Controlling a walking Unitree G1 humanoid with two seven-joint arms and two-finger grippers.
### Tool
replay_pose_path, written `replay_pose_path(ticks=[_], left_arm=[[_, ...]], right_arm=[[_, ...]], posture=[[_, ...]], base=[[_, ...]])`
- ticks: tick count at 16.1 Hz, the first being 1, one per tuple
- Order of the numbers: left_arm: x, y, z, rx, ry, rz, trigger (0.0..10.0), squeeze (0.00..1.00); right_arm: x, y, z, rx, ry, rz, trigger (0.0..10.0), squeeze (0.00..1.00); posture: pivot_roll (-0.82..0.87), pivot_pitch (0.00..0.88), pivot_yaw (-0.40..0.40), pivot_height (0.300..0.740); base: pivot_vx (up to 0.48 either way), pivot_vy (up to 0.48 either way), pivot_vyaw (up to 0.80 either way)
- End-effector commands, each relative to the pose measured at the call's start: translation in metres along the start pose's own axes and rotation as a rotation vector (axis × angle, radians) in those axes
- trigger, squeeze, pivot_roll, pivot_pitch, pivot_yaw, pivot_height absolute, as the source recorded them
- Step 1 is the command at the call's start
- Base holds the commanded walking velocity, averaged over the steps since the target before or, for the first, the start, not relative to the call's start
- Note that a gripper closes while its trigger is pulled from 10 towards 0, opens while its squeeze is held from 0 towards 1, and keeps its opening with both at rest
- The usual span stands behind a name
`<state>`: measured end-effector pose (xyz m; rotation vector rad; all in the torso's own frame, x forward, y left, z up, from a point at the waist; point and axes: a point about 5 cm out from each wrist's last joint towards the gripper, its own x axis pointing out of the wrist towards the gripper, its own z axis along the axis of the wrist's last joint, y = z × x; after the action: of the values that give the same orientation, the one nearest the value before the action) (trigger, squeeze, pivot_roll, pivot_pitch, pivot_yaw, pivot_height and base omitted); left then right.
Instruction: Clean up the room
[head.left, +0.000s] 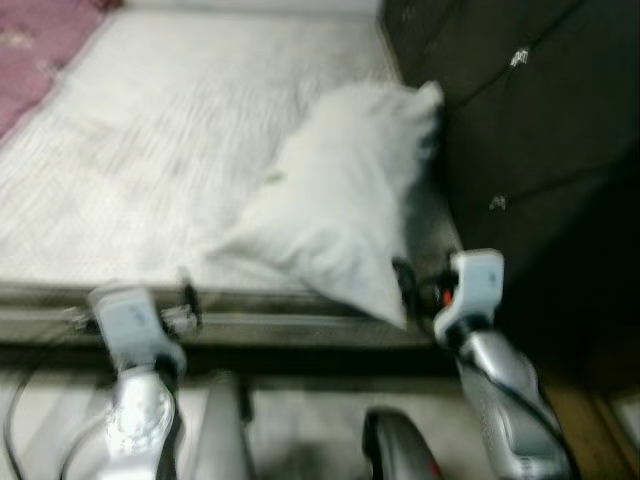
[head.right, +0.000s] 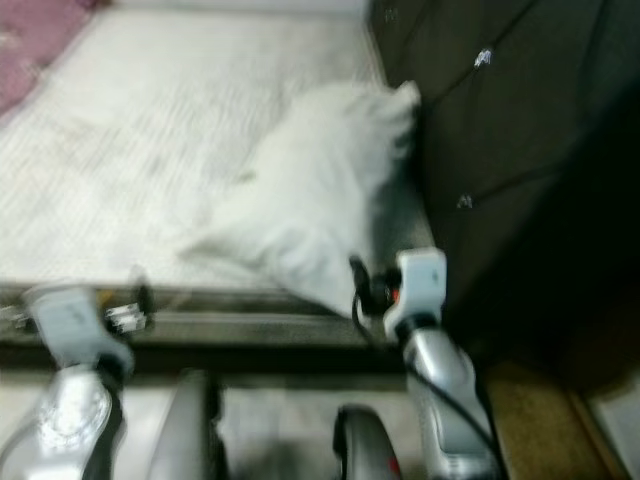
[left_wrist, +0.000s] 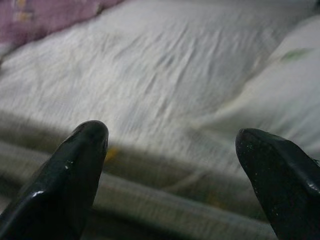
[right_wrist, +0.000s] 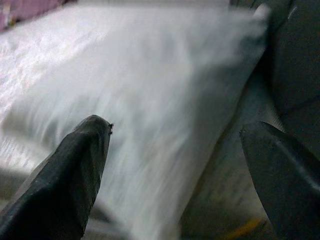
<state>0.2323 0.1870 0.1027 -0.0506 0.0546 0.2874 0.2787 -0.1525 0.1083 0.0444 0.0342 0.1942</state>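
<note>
A white pillow (head.left: 340, 200) lies slanted on the bare white mattress (head.left: 150, 150), its far corner resting against the dark padded headboard (head.left: 530, 120). My right gripper (right_wrist: 177, 130) is open, just short of the pillow's (right_wrist: 165, 115) near corner at the bed's edge, with nothing between its fingers. My left gripper (left_wrist: 170, 135) is also open and holds nothing. It hovers over the mattress edge left of the pillow (left_wrist: 285, 95). Both silver arms (head.left: 140, 400) reach up from the bottom of the eye views. The pictures are blurred.
A pink blanket (head.left: 35, 50) covers the far left corner of the bed. The mattress's grey side runs across in front of me. The headboard walls off the right side, with a strip of brown floor (head.right: 530, 410) below it.
</note>
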Motion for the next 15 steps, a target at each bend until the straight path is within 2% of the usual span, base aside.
replay_pose_path(ticks=[1, 6, 11, 13, 15], left_arm=[[0.005, -0.002, 0.014, -0.006, -0.059, -0.003, 10.0, 0.00], [0.006, 0.000, 0.022, -0.007, -0.089, 0.003, 10.0, 0.00], [0.008, 0.000, 0.027, -0.006, -0.104, -0.004, 10.0, 0.00], [0.009, 0.000, 0.028, -0.008, -0.105, -0.001, 10.0, 0.00], [0.009, 0.000, 0.028, -0.005, -0.108, -0.003, 10.0, 0.00]], right_arm=[[0.004, 0.003, 0.008, -0.006, -0.028, 0.021, 10.0, 0.00], [0.005, 0.004, 0.008, -0.009, -0.027, 0.027, 10.0, 0.00], [0.005, 0.005, 0.007, -0.011, -0.018, 0.034, 10.0, 0.00], [0.006, 0.006, 0.008, -0.014, -0.023, 0.041, 10.0, 0.00], [0.006, 0.006, 0.008, -0.015, -0.021, 0.041, 10.0, 0.00]], posture=[[-0.02, 0.206, -0.052, 0.603], [-0.02, 0.214, -0.051, 0.583], [-0.02, 0.217, -0.051, 0.583], [-0.02, 0.221, -0.051, 0.558], [-0.02, 0.222, -0.052, 0.558]], base=[[0.000, 0.000, 0.00], [0.000, 0.000, 0.00], [0.000, 0.000, 0.00], [0.000, 0.000, 0.00], [0.000, 0.000, 0.00]])
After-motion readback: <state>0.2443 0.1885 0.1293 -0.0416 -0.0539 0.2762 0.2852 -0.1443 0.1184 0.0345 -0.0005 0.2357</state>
